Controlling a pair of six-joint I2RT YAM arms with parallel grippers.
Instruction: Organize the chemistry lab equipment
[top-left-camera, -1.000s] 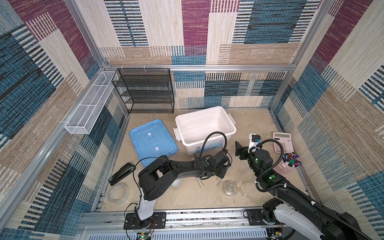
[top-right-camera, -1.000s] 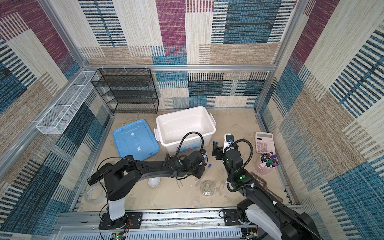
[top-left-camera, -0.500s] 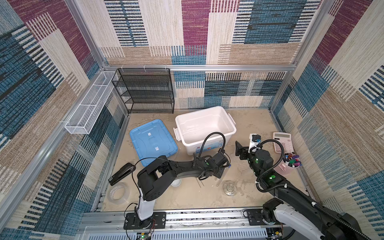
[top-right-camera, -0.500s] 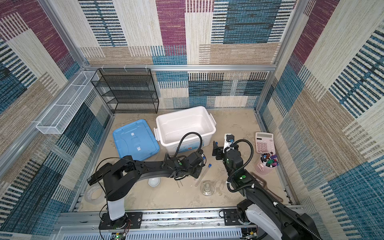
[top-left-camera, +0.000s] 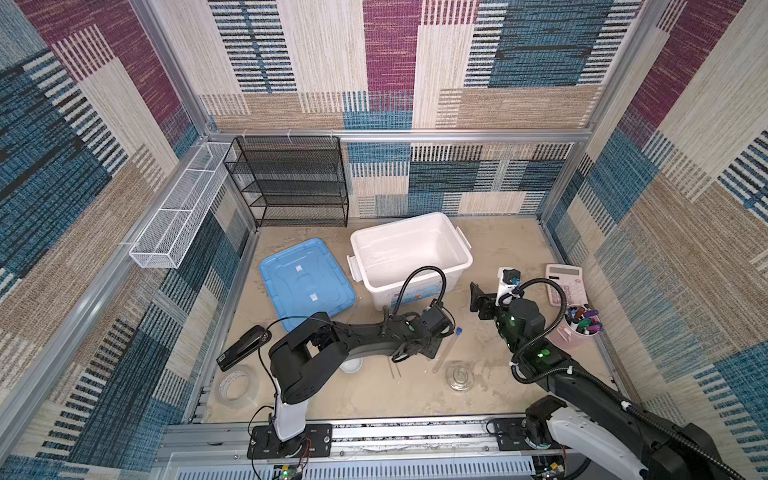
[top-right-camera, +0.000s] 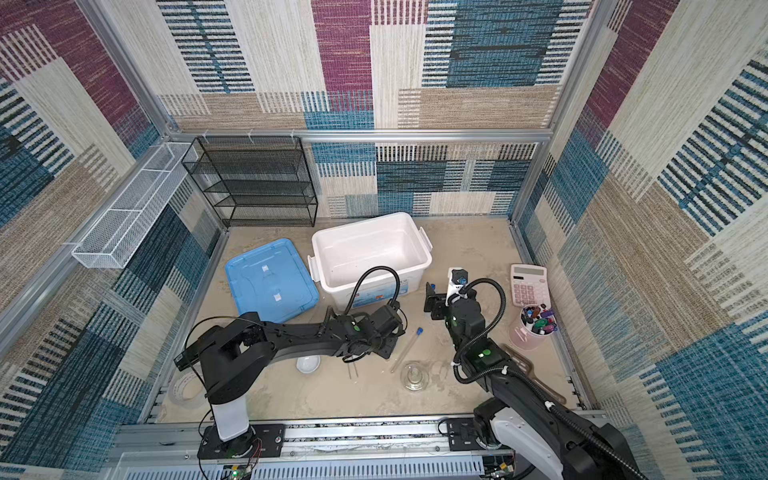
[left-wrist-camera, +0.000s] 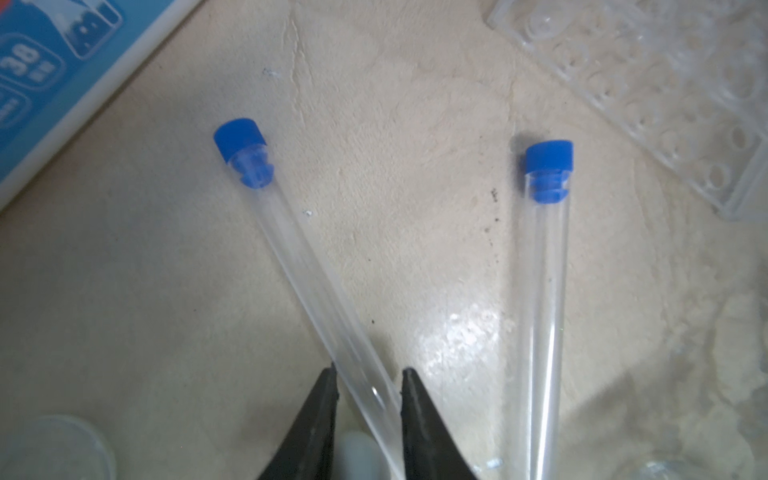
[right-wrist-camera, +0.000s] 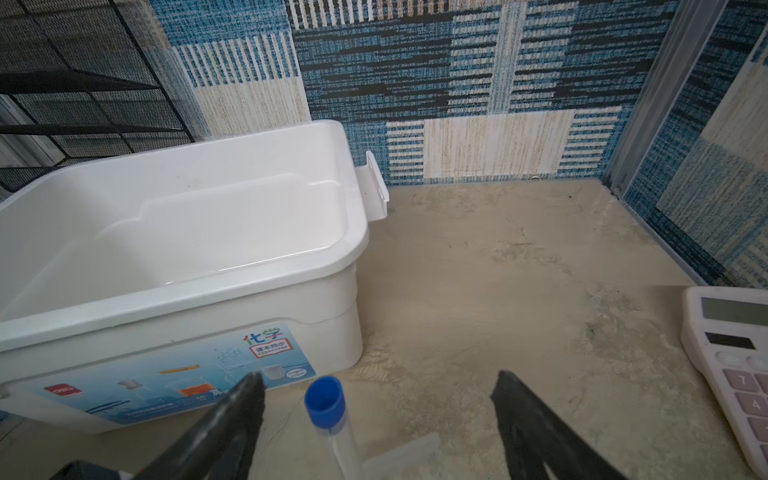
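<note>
Left hand (left-wrist-camera: 368, 374) has eased back toward the desk's (top-left-camera: 498, 245) front edge, partly open around a clear blue-capped tube (left-wrist-camera: 307, 266).
Right hand (right-wrist-camera: 378, 380) gapes over another capped tube (right-wrist-camera: 330, 415); the white plastic bin (right-wrist-camera: 187, 293) is empty, so nothing is stowed yet, I judge.

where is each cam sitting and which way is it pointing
Top views: high over the front rail, looking down and back across the table; left arm, right arm show.
Left wrist: on the left arm, looking down at the table; left gripper partly open around a tube.
Right wrist: low, facing the bin and back wall; open right gripper shows.
Shared: both wrist views catch the bin's label.
</note>
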